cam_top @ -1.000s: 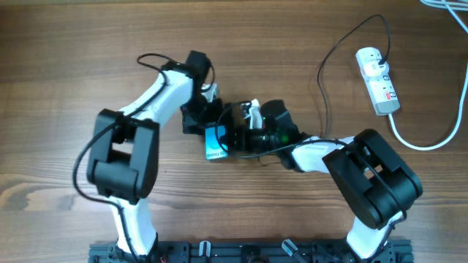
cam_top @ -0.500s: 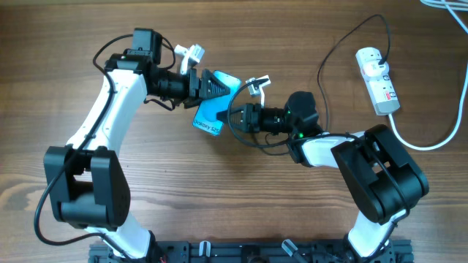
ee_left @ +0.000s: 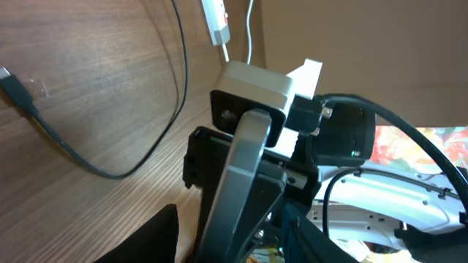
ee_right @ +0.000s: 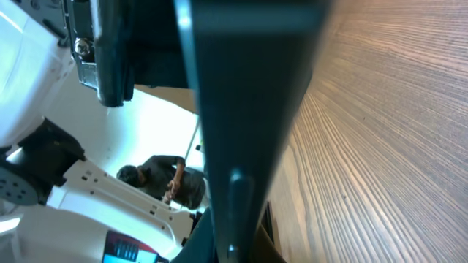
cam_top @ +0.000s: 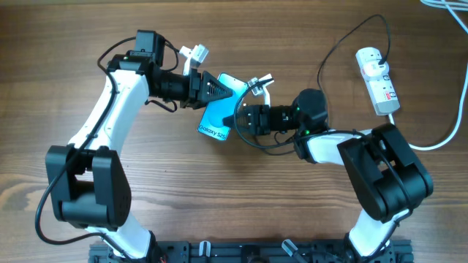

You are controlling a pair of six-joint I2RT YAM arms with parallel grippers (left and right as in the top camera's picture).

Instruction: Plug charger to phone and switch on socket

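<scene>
The phone [cam_top: 217, 115], cyan with a white band, hangs tilted above the table between the two arms. My right gripper [cam_top: 235, 119] is shut on its right edge; in the right wrist view the phone [ee_right: 248, 88] is a dark slab running down between the jaws. My left gripper [cam_top: 223, 89] straddles the phone's upper end, open, with wood showing between one finger [ee_left: 164, 241] and the phone [ee_left: 241, 183]. The charger's black cable [cam_top: 322, 80] loops from the socket [cam_top: 378, 80] at the right. Its metal tip [ee_left: 9, 77] lies on the wood, held by nothing.
The socket's thick white cord [cam_top: 431, 140] curves off the right edge of the wooden table [cam_top: 58, 44]. Another white cable [cam_top: 444, 7] crosses the far right corner. A black rail [cam_top: 241, 252] runs along the near edge.
The left arm swung out leftward and the phone came up off the table. Over the last half second both grippers and the phone drifted slightly right, and the left jaws narrowed around it.
</scene>
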